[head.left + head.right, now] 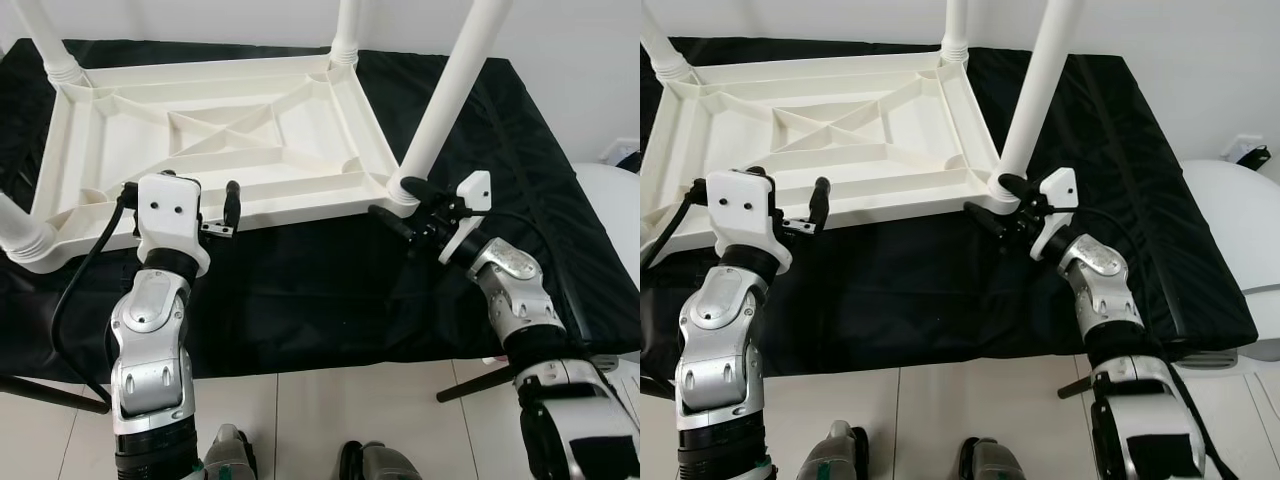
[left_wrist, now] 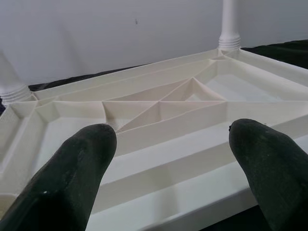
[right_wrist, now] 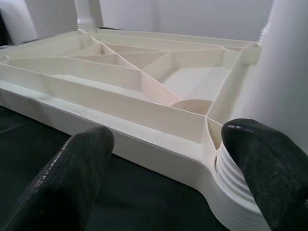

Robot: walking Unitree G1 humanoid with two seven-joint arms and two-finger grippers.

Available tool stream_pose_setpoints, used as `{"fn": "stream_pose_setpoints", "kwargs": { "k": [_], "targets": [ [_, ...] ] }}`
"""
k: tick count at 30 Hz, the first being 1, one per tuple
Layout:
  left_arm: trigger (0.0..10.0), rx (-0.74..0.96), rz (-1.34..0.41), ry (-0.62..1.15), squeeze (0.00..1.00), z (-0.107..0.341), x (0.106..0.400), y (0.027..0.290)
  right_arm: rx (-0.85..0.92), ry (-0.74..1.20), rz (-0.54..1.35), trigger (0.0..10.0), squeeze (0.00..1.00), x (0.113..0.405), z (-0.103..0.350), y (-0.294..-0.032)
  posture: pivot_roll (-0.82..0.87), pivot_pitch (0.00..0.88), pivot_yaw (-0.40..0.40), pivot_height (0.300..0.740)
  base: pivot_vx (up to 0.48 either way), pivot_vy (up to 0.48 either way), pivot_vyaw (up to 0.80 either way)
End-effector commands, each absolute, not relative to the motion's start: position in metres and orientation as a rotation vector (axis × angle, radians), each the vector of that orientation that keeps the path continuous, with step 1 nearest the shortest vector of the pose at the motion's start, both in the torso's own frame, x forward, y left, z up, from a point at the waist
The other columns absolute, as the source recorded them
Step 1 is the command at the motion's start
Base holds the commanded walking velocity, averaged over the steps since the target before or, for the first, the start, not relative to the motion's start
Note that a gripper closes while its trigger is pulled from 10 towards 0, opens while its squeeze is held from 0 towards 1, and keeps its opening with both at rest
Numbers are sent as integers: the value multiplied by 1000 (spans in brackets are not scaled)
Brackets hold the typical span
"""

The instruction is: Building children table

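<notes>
Table top [image 1: 215, 150] upside down on black cloth [image 1: 330, 290], legs up. Your right gripper [image 1: 400, 205] spread wide, empty — near-right leg [image 1: 447, 100] rises just ahead, axis steeply upright. Left gripper [image 1: 185, 205] also spread, empty, at near rim.
</notes>
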State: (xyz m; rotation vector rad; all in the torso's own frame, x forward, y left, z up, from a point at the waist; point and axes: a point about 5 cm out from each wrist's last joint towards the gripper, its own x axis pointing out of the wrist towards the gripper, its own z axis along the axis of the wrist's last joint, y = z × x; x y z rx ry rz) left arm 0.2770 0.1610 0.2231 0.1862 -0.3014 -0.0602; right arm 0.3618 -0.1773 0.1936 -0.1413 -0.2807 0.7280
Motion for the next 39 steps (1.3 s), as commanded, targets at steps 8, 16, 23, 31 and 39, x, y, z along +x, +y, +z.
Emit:
{"fn": "stream_pose_setpoints", "kwargs": {
  "k": [8,16,23,31,39],
  "targets": [
    [10000,133,-125,-283,0,214,276,143,-141,-342,482,10000,0,368,197,-205,103,185,-52,740,0,0,0],
    [10000,139,-139,-287,0,214,280,141,22,-450,486,10000,0,349,189,-167,104,186,-55,740,0,0,0],
    [10000,135,-149,-287,0,213,285,142,87,-485,422,10000,0,334,185,-145,94,175,-53,740,0,0,0],
    [10000,133,-143,-286,0,214,291,148,69,-417,294,10000,0,330,180,-144,89,167,-46,740,0,0,0],
    [10000,153,-127,-283,0,211,298,159,96,-368,199,10000,0,319,180,-138,83,146,-39,740,0,0,0]
  ]
}}
